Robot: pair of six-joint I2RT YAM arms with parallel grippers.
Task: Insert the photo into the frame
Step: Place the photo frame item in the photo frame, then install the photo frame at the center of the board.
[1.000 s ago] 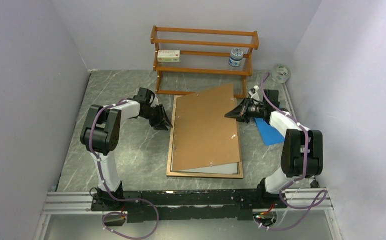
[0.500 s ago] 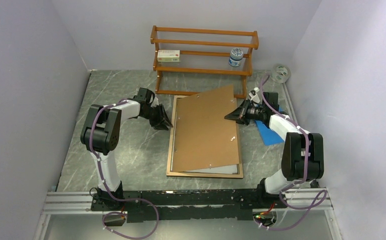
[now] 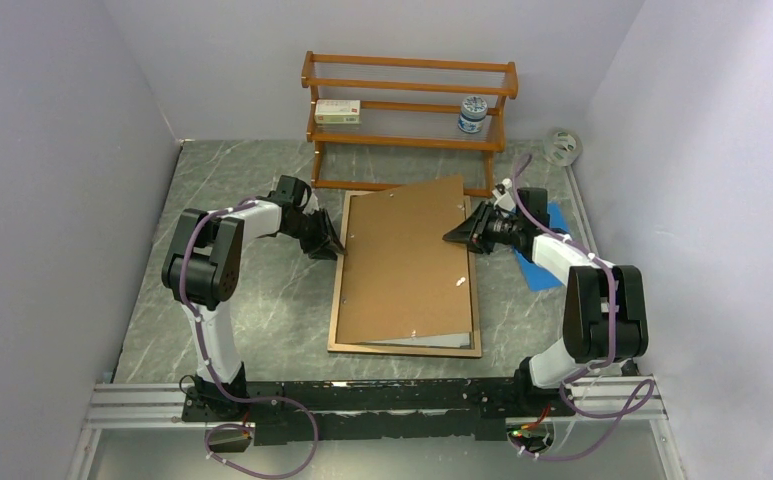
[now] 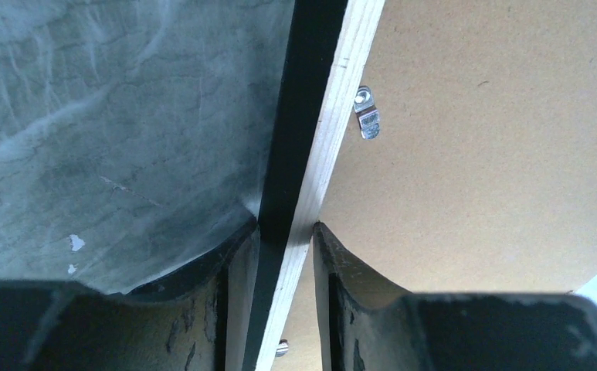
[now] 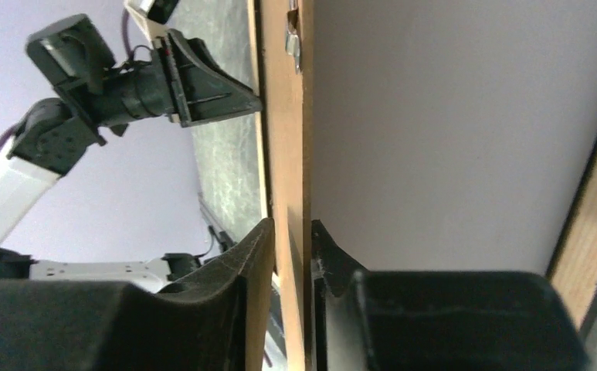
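Observation:
The frame (image 3: 333, 300) lies face down mid-table, wood-brown back up. A brown backing board (image 3: 407, 260) rests on it, slightly askew. A strip of the white photo (image 3: 444, 341) peeks out under the board's near edge. My left gripper (image 3: 332, 243) is at the frame's left rim. In the left wrist view it (image 4: 286, 228) is shut on the black-and-wood frame edge (image 4: 310, 139). My right gripper (image 3: 454, 237) straddles the board's right edge. The right wrist view shows it (image 5: 291, 224) open, with a gap between one finger and the board (image 5: 283, 116). The pale photo (image 5: 449, 131) lies beyond.
A wooden shelf rack (image 3: 409, 105) stands at the back, holding a small box (image 3: 337, 111) and a jar (image 3: 473, 114). A blue sheet (image 3: 540, 262) lies under the right arm. A tape roll (image 3: 562, 146) sits in the back right corner.
The right gripper's jaws have loosened on the board. The board's raised right corner has come down and swung closer into line with the frame. The frame slid slightly left.

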